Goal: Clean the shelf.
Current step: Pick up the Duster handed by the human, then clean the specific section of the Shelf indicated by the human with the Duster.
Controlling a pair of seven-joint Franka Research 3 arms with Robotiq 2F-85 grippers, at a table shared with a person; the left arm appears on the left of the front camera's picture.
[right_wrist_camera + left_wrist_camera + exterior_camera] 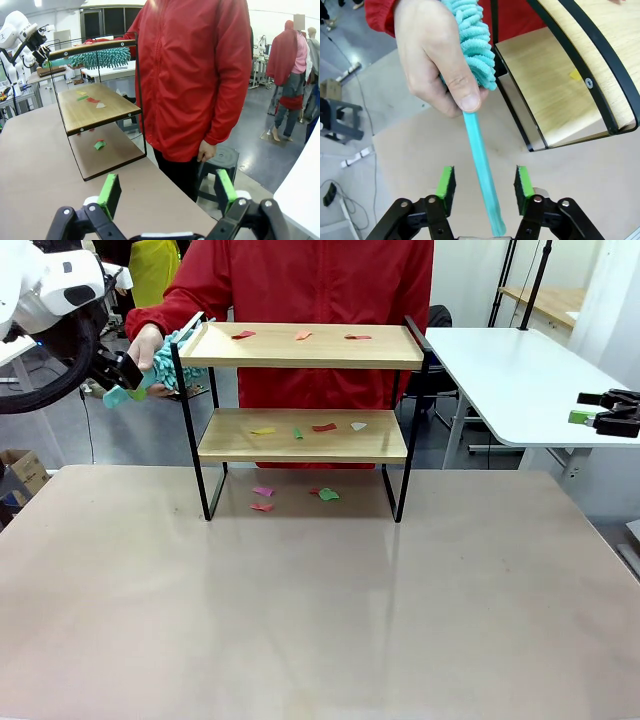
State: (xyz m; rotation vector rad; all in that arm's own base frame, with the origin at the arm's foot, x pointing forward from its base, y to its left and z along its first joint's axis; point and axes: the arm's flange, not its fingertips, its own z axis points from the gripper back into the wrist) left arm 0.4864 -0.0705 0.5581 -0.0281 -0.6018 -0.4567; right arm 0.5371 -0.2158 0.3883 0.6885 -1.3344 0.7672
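Plainly not clamped yet, with the jaws of the left gripper [484, 182] apart on either side of the duster [475, 135] handle, and the person's hand [432, 55] pinching its fluffy end. Could slip or skew if released early or squeezed off-centre, knocking the shelf [390, 348] just beside it, toward the table's [300, 620] far side. Right gripper [165, 192] spread wide, empty.

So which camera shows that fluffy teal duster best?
Left wrist view: the duster is close up, handle between the pads of the left pincer, held by a person's hand. Front view: partly hidden behind that hand. Right wrist: its fluffy head, distant.
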